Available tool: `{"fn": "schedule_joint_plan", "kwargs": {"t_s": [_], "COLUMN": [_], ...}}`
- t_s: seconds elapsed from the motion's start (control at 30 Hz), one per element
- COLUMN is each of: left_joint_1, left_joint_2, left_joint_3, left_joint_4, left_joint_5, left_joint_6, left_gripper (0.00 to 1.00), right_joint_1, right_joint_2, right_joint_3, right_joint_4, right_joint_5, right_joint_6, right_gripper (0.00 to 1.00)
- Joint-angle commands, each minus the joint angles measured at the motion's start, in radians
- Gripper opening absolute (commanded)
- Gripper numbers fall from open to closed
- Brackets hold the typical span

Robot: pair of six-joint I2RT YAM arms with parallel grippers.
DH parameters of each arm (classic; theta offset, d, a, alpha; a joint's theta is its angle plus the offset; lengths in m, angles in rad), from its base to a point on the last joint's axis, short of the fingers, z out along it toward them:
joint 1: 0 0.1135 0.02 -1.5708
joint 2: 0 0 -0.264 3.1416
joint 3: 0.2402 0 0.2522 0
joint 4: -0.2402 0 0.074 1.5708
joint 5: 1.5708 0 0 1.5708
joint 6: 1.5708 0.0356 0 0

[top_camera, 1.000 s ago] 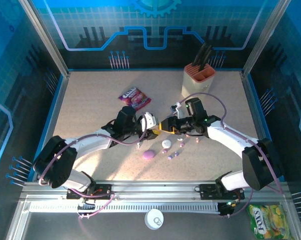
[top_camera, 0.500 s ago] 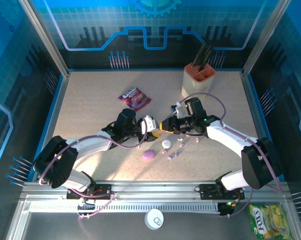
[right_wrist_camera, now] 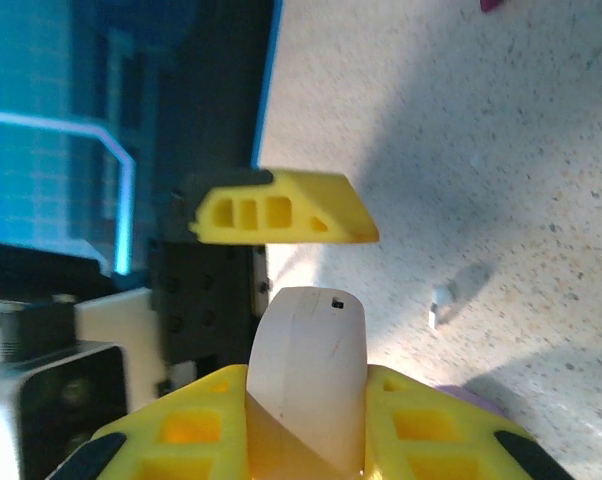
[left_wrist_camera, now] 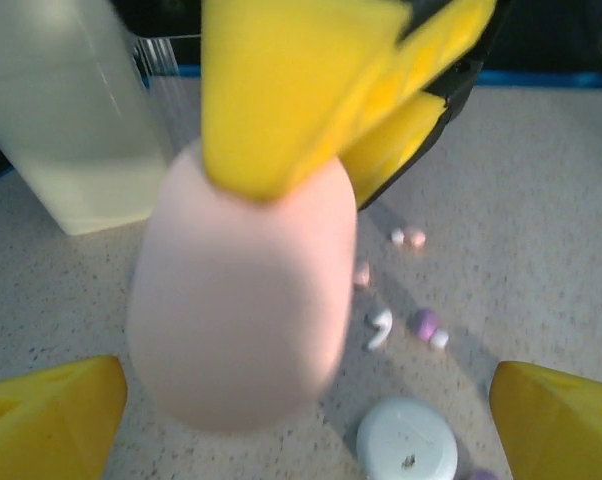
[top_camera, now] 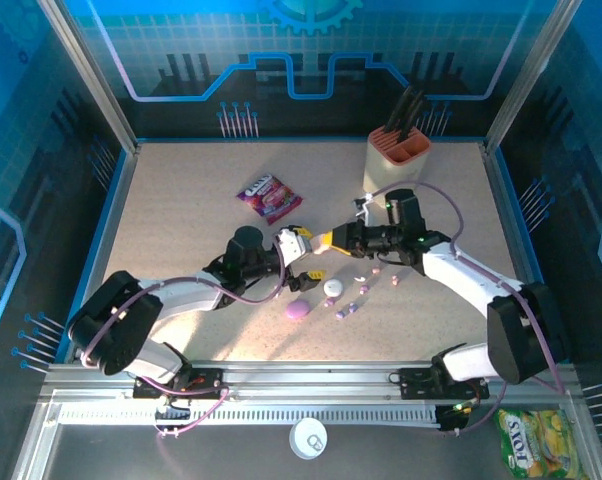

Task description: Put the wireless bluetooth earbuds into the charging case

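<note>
The left gripper (left_wrist_camera: 303, 412) has just let go: its jaws now stand wide on either side of the pink case (left_wrist_camera: 241, 300), which hangs above the counter (top_camera: 181, 200) clenched in the right gripper's (right_wrist_camera: 306, 430) yellow jaws alone. So the case has been handed across, and by my reckoning no bud is in it yet. The earbuds (left_wrist_camera: 379, 328) lie loose on the speckled counter below, near a white round case (top_camera: 332, 287) and a purple case (top_camera: 298, 309). Farther back stand an orange holder (top_camera: 399, 155) of dark utensils and a snack packet (top_camera: 269, 194). Blue circuit-patterned panels (top_camera: 311, 50) wall the cell.
</note>
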Motion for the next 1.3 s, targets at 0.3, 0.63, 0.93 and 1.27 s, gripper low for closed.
{"fn": "schedule_joint_plan", "kwargs": {"t_s": [0.3,0.63,0.93,1.27], "left_joint_1": [0.008,0.007,0.001,0.002], "left_joint_2": [0.198,0.218,0.237,0.256], "left_joint_3": [0.041,0.169,0.256,0.301], "left_joint_4": [0.644,0.644,0.644,0.644], "left_joint_5": [0.111,0.169,0.225,0.307], "left_joint_6": [-0.392,-0.398,-0.379,-0.439], "left_gripper": [0.85,0.84,0.80,0.71], "right_joint_1": [-0.148,-0.154,-0.133,-0.121], "right_joint_2": [-0.116,-0.111,-0.154,-0.164], "right_joint_3": [-0.168,-0.205,-0.191,-0.197], "right_joint_4": [0.739,0.996,0.914,0.876], "right_joint_5": [-0.184,-0.133,-0.137,-0.140], "right_joint_6": [0.617,0.899,0.918,0.905], "right_gripper": [0.16,0.09,0.07,0.07]}}
